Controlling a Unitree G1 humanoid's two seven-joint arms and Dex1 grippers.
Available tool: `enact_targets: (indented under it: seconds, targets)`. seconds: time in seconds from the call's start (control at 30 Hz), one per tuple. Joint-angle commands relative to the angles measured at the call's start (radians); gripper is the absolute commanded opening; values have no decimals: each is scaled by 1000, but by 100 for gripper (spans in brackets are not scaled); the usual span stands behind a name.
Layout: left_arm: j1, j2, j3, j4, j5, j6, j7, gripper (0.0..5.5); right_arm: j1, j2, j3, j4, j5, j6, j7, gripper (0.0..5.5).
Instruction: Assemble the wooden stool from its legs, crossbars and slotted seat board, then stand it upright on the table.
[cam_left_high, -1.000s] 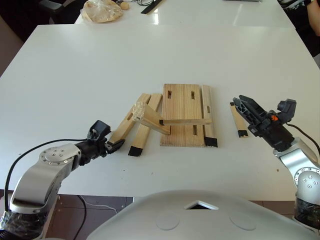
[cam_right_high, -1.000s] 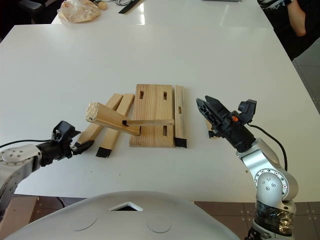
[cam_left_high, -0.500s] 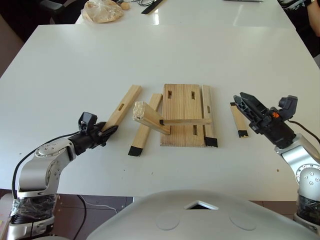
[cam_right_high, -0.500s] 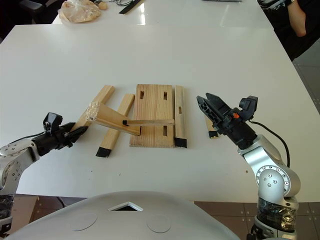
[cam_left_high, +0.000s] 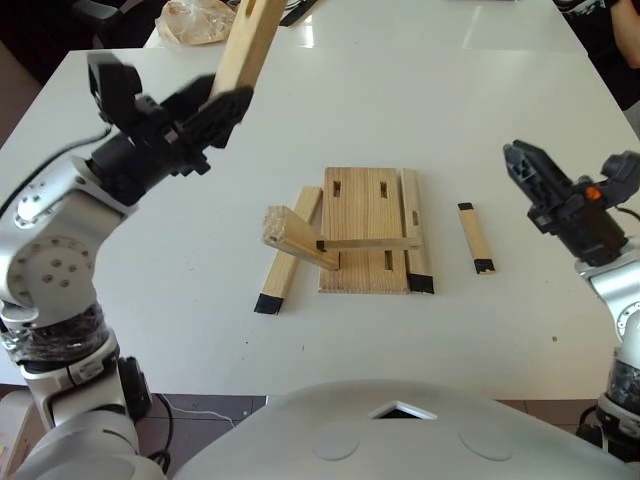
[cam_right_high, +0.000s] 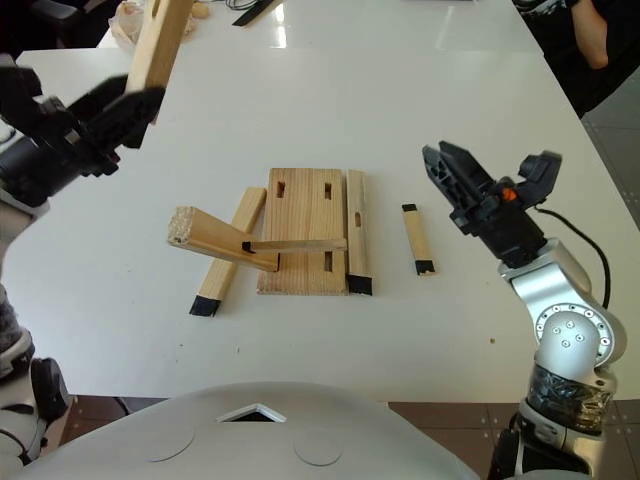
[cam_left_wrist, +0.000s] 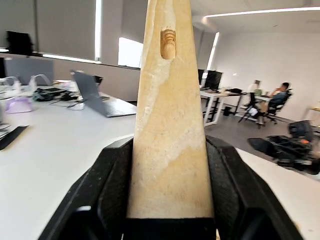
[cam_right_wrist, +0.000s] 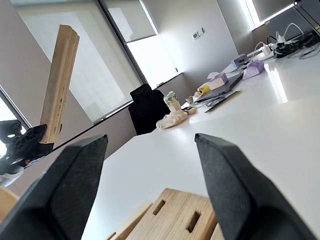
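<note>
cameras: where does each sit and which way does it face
Left eye view: head, facing forward and down at the seat board; left arm, right arm show.
Right eye view: head's other eye, same scene.
Left wrist view: left wrist, looking along the held leg; own jaws clamp it.
Right wrist view: right wrist, facing across the table; own open jaws show.
Shared: right wrist and eye views show leg, seat board.

We saw the white counter (cam_left_high: 450, 110) bearing the slotted seat board (cam_left_high: 362, 215), which lay flat. Just left of the board lay a black-tipped leg (cam_left_high: 277, 275). A short crossbar (cam_left_high: 474, 238) lay apart on its right, and a bag (cam_left_high: 203, 20) sat far behind its left.
</note>
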Motion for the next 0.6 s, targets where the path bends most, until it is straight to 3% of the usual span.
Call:
enact_targets:
  seconds: [0.03, 0.33, 0.6]
  targets:
    - [-73, 44, -29, -78, -187, 46, 58, 201, -80, -12, 21, -54, 70, 33, -46, 320]
    - [-90, 84, -95, -86, -321, 50, 18, 201, -168, -41, 99, -238, 278, 54, -53, 320]
    - [-71, 119, -130, -109, -346, 39, -49, 201, -336, -88, 182, -186, 350, 80, -41, 320]
